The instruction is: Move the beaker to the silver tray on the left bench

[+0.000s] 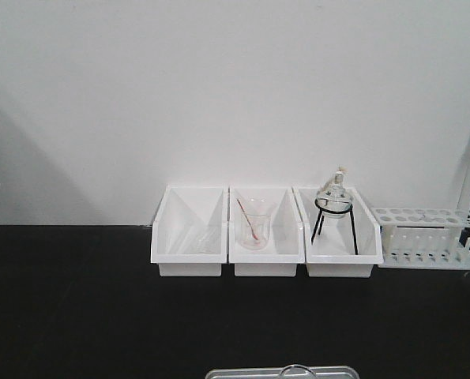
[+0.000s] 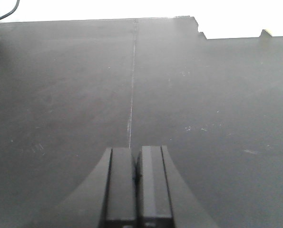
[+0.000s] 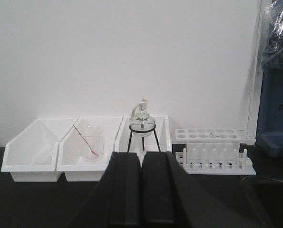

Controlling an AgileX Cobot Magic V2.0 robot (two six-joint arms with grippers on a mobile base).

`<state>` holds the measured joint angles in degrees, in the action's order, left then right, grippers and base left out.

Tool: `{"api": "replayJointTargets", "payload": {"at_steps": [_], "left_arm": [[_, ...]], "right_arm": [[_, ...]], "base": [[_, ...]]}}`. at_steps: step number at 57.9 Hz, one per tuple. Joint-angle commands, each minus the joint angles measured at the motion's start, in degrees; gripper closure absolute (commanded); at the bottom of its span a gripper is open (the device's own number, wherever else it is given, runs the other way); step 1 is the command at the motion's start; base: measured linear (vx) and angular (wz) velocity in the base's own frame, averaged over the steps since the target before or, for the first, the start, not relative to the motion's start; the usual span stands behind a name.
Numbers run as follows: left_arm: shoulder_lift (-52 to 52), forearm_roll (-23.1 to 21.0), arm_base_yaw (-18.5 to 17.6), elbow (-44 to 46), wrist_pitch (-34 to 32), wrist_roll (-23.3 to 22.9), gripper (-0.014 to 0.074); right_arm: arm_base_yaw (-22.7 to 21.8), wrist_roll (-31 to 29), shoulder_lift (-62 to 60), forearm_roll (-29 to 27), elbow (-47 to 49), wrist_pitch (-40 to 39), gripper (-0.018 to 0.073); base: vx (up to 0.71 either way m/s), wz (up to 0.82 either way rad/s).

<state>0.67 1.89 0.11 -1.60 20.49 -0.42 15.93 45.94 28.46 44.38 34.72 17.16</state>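
The silver tray (image 1: 242,373) shows only as a strip of rim at the bottom edge of the front view, on the black bench top (image 1: 77,308). A curved clear rim, the beaker (image 1: 295,367), pokes up at the tray's edge; the rest of it is out of view. My left gripper (image 2: 135,151) is shut and empty, hovering over bare black bench top (image 2: 60,95). My right gripper (image 3: 141,154) is shut and empty, facing the white bins from a distance. Neither gripper shows in the front view.
Three white bins (image 1: 187,237) stand along the wall. The middle one holds a clear beaker with a red rod (image 1: 253,225), the right one a round flask on a black tripod (image 1: 333,201). A white test-tube rack (image 1: 424,237) stands at the right. A blue object (image 3: 277,109) is at far right.
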Motion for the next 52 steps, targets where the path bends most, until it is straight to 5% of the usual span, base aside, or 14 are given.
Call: {"api": "replayJointTargets", "payload": {"at_steps": [1,12,28,39,52], "left_arm": [[0.82,-0.10,-0.18,-1.51,-4.44,-0.23,0.0594],[0.82,-0.10,-0.18,-1.51,-4.44,-0.23,0.0594],[0.82,-0.10,-0.18,-1.51,-4.44,-0.23,0.0594],[0.82,-0.10,-0.18,-1.51,-4.44,-0.23,0.0594],[0.82,-0.10,-0.18,-1.51,-4.54,-0.23,0.0594]], "right_arm": [[-0.13,-0.14,0.38,1.38,1.52,-3.11,0.0570],[-0.13,-3.06,0.62,-7.79,0.57,-2.86,0.0570],[-0.19,-36.49,-7.70,-39.74,-17.43,-10.82,0.0570],[-5.51,-38.72,-18.08,-44.38,-31.72,-21.24,0.0570],[-12.01,-39.02,-30.18,-41.40,-37.10,-15.07,0.0570]], "base": [[0.00,0.00],[0.00,0.00],[0.00,0.00],[0.00,0.00],[0.00,0.00]]}}
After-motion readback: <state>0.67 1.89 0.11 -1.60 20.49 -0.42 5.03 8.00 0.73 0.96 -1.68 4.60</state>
